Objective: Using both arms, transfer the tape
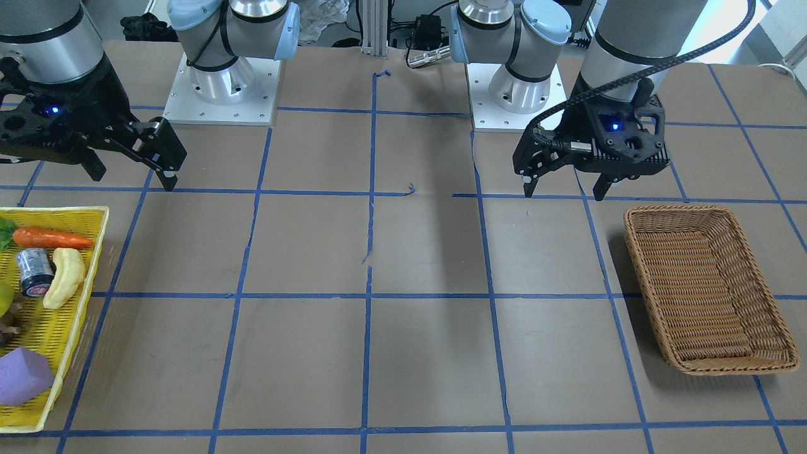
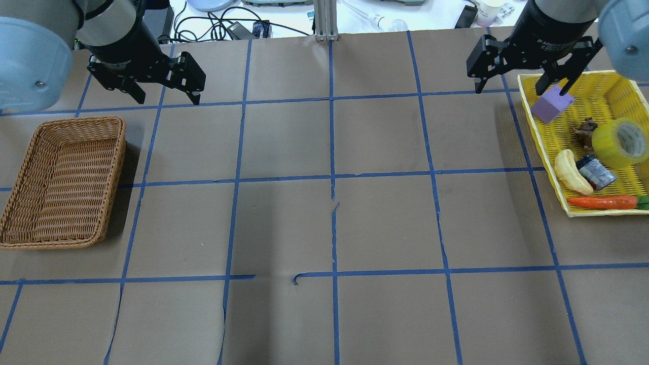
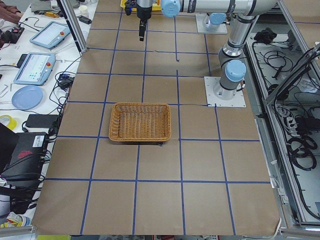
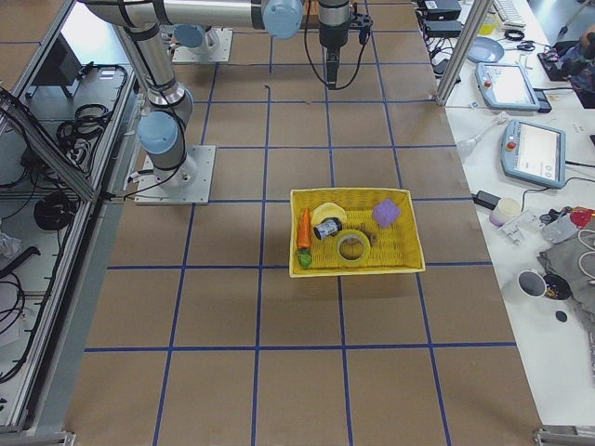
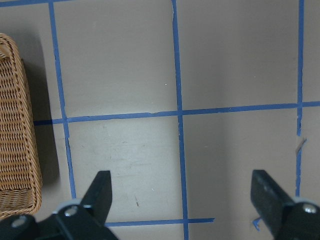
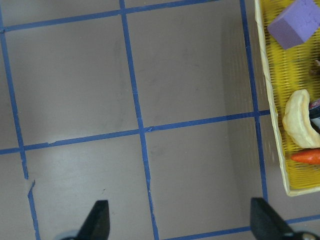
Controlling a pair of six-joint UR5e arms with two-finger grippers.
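Observation:
The tape (image 2: 619, 143), a thick translucent yellow roll with a white core, lies in the yellow tray (image 2: 537, 133) at the table's right end. It also shows in the exterior right view (image 4: 353, 246). My right gripper (image 2: 512, 87) hangs open and empty above the table beside the tray's far left corner, well apart from the tape. It also shows in the front view (image 1: 132, 178). My left gripper (image 2: 165, 97) is open and empty above the table beyond the wicker basket (image 2: 119, 167). Its wrist view shows spread fingers (image 5: 100, 195) over bare table.
The tray also holds a purple block (image 2: 552, 106), a pale banana toy (image 2: 570, 172), a dark labelled cylinder (image 2: 597, 172) and a carrot (image 2: 603, 202). The wicker basket holds nothing. Blue tape lines grid the brown table. The arm bases (image 1: 220, 94) stand at the robot's edge.

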